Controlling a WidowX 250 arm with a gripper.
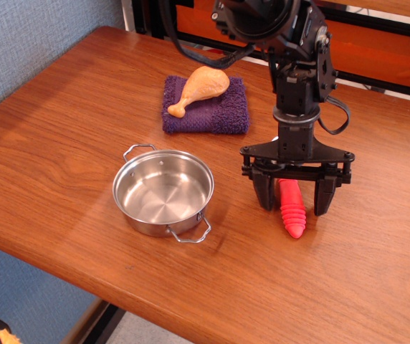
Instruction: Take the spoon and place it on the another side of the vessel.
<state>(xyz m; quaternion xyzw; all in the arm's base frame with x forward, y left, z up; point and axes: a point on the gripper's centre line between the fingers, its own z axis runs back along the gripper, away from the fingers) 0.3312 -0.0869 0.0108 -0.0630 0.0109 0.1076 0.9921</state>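
Observation:
The spoon (292, 212) lies on the table to the right of the vessel; only its ribbed red handle shows, its metal bowl is hidden behind the gripper. The vessel (163, 191), a shallow steel pot with two wire loop handles, stands empty near the table's front. My gripper (294, 202) hangs straight over the spoon with its jaws spread apart, one black finger (263, 192) on each side of the handle, not touching it.
A purple folded cloth (206, 107) lies behind the pot with a tan toy drumstick (200, 87) on it. The table's front edge (191, 315) runs close below the pot. An orange and black frame (377, 43) stands behind the table.

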